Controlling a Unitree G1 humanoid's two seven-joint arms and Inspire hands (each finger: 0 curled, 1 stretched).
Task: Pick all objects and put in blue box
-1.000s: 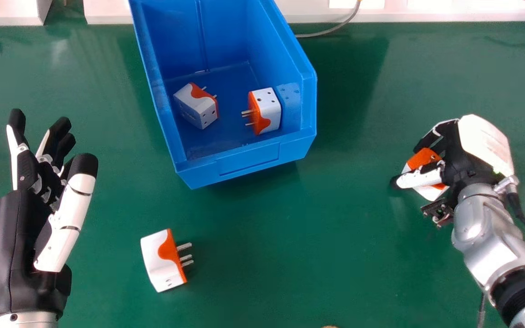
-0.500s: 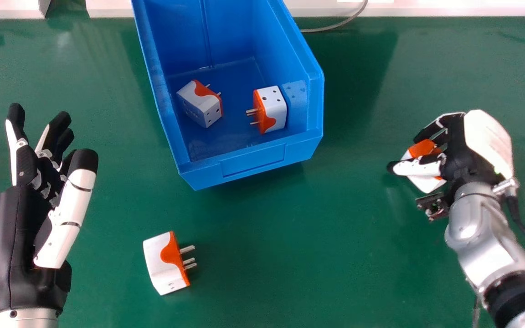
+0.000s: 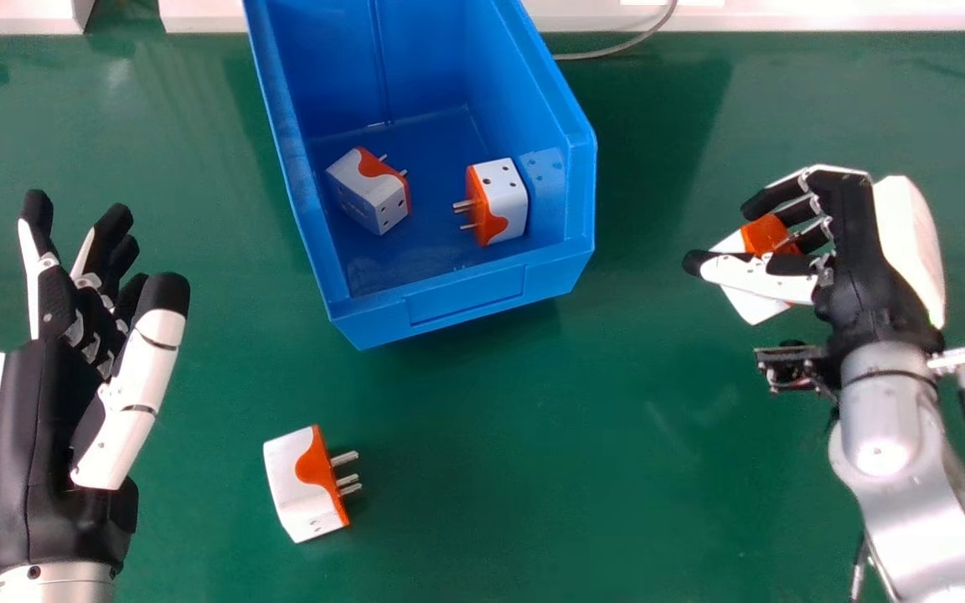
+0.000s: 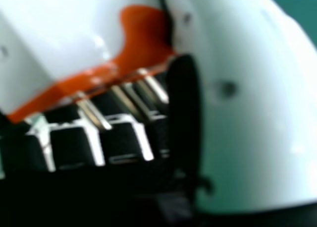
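Right hand [image 3: 855, 260]: clamped on held adapter [image 3: 752, 311], prongs [image 4: 93, 114] toward palm.
Blue box [image 3: 466, 295]: left of that hand, nearer table's [image 3: 575, 469] far edge; next move likely a leftward carry over its rim.
In box: left adapter [image 3: 363, 194], right adapter [image 3: 506, 209].
Loose adapter [image 3: 291, 481]: on table, near side of box; left hand [image 3: 30, 435] closer, fingers extended, empty.

A grey cable [image 3: 596, 54] curves past a white ledge [image 3: 801, 18] onto the green table [image 3: 516, 435].

Blue box [image 3: 466, 303], green table [image 3: 616, 486], white-and-orange plug adapters [image 3: 296, 481], black-and-white hands [image 3: 30, 435]
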